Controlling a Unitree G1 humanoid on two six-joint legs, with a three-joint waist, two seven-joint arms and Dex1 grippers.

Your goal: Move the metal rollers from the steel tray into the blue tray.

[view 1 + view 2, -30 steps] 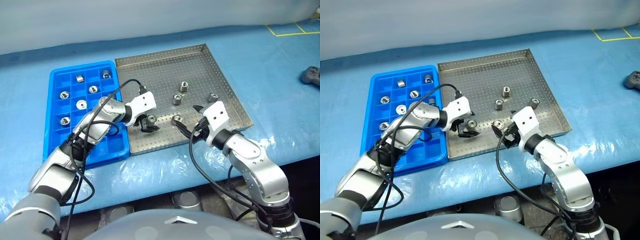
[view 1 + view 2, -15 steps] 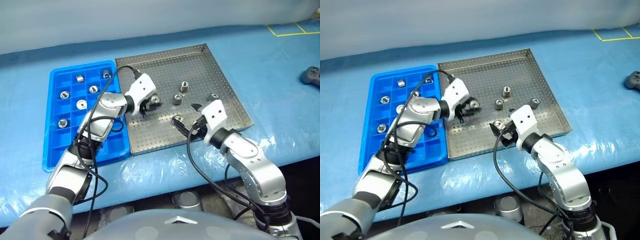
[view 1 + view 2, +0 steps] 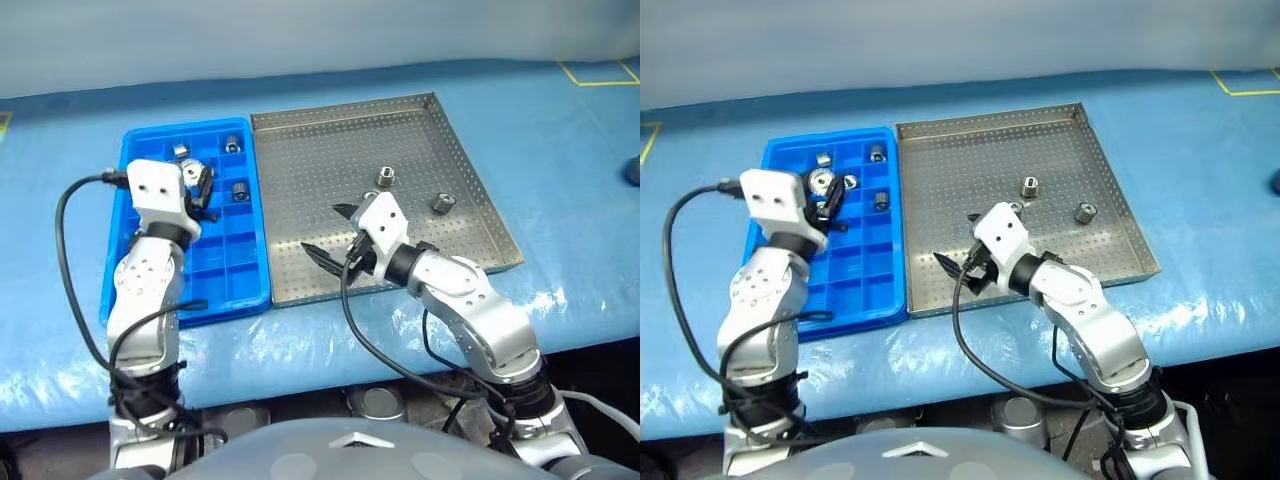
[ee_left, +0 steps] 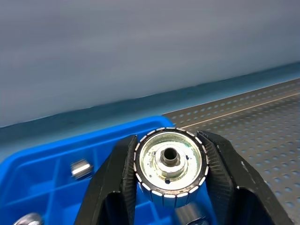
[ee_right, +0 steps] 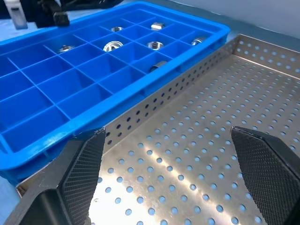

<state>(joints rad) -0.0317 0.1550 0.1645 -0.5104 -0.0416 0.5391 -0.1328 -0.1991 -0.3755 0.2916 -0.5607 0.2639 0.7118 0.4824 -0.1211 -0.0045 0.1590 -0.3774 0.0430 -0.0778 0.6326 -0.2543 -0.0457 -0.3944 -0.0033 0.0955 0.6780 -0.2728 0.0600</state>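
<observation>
Roller (image 4: 170,167) clamped between fingers of left gripper (image 3: 198,186), now carried off steel tray (image 3: 300,150) and hanging over far cells of blue tray (image 3: 235,292); a second ago same gripper wide open, down on steel tray near its left edge. Means pick done, only drop into a cell left. Loose rollers in far cells of blue tray, one at (image 3: 240,190), another at (image 3: 232,143). Right gripper (image 3: 330,232) spread fully open, holding nothing, low over near-left part of steel tray; shifted left from earlier spot. Two rollers left in plain sight on steel tray, (image 3: 387,179) and (image 3: 440,203), right of that gripper; earlier more there. Whole view also swung since then.
</observation>
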